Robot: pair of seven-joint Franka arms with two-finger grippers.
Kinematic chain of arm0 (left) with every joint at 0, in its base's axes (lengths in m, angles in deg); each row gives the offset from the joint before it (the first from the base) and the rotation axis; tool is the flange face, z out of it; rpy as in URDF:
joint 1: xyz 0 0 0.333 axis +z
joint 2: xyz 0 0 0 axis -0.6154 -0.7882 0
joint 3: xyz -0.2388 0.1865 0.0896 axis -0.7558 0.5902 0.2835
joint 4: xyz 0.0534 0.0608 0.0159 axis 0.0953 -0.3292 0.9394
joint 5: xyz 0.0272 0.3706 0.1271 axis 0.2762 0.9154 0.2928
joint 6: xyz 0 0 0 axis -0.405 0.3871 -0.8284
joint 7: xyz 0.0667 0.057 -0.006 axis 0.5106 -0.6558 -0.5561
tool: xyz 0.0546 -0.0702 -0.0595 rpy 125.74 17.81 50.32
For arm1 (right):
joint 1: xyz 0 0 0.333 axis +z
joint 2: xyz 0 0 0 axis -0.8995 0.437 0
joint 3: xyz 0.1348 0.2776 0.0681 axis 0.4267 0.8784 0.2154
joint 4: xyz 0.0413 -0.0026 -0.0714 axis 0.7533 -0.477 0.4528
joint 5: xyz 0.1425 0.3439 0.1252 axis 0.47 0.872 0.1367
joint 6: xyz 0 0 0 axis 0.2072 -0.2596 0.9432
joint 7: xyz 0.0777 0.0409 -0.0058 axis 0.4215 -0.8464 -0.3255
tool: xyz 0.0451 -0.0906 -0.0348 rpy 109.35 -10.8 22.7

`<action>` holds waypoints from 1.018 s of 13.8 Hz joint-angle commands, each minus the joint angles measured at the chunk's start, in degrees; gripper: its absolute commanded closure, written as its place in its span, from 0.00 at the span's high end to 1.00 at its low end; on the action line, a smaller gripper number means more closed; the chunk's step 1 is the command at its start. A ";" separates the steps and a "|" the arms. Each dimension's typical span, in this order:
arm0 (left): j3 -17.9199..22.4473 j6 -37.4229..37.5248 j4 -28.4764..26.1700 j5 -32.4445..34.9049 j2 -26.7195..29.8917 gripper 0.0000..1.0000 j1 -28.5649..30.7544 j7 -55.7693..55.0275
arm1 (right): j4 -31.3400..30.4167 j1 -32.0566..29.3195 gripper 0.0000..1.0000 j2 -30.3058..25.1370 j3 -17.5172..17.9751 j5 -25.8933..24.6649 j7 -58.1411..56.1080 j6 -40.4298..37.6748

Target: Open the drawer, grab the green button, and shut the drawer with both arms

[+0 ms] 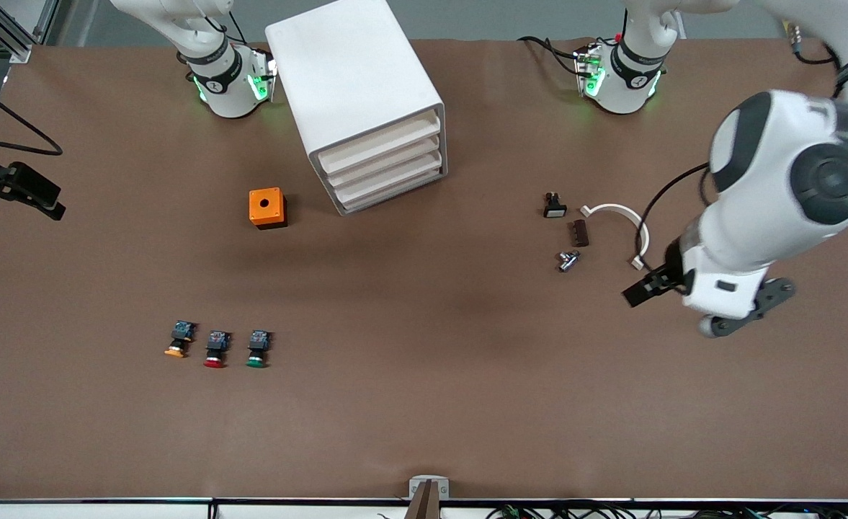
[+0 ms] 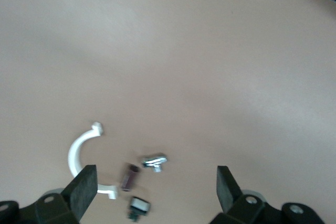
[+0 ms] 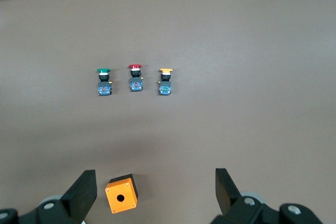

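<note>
The white three-drawer cabinet (image 1: 355, 86) stands toward the robots' end of the table, all drawers shut; the drawer (image 1: 387, 179) is third from its top. The green-capped button (image 1: 257, 349) lies on the table nearer the front camera, beside a red-capped one (image 1: 215, 349) and a yellow-orange-capped one (image 1: 178, 340). It also shows in the right wrist view (image 3: 104, 81). My left gripper (image 2: 156, 182) is open and empty, over small parts at the left arm's end; its hand (image 1: 719, 288) shows from above. My right gripper (image 3: 156, 190) is open and empty, high above the orange box (image 3: 121, 193); it shows at the far left edge of the front view.
An orange box with a hole (image 1: 267, 207) sits beside the cabinet toward the right arm's end. A white curved clamp (image 1: 619, 213), a dark block (image 1: 580, 233), a metal piece (image 1: 567, 260) and a black-white switch (image 1: 554, 206) lie near the left gripper. My black right gripper (image 1: 13, 187) juts in at the table's right-arm end.
</note>
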 commanded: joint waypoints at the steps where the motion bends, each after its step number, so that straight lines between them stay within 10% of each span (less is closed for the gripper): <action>1: -0.50 2.61 -1.70 0.99 5.17 1.00 5.25 11.76 | -0.37 0.08 1.00 -0.94 -0.66 1.10 -0.43 0.64; 10: -0.33 10.69 -2.40 0.73 13.79 1.00 9.84 23.76 | -2.48 0.43 1.00 -3.31 -2.42 1.54 -0.69 1.34; 14: 0.46 8.87 -11.43 -0.06 20.98 1.00 8.88 24.64 | -2.48 1.14 1.00 -3.13 -2.60 1.54 -0.69 1.70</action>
